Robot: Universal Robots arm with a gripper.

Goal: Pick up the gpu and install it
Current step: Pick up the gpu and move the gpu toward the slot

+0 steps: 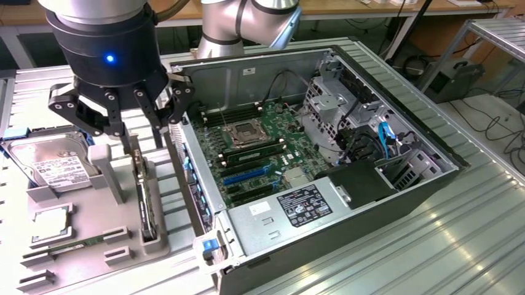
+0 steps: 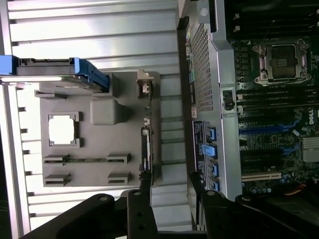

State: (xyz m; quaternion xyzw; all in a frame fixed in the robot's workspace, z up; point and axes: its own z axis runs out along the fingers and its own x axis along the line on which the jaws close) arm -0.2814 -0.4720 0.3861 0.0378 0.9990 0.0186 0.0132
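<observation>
The gpu [image 1: 146, 203] stands on edge in a slot of the grey parts tray [image 1: 98, 212], a slim dark card with a metal end. My gripper [image 1: 144, 142] hangs well above the card, open, with nothing between its fingers. In the wrist view the gpu [image 2: 145, 144] appears edge-on as a thin dark strip. It lines up with one black finger [image 2: 142, 211], while the other finger [image 2: 212, 211] sits toward the computer case. The open computer case [image 1: 328, 178] lies beside the tray, its motherboard [image 1: 258, 147] exposed with blue card slots [image 2: 264, 128].
The tray also holds a silver hard drive [image 1: 49, 163], a square processor chip [image 1: 51, 224] and a narrow memory stick [image 1: 78, 244]. The case's metal wall [image 2: 204, 84] rises close beside the gpu slot. Ribbed metal table [image 1: 426, 246] surrounds everything.
</observation>
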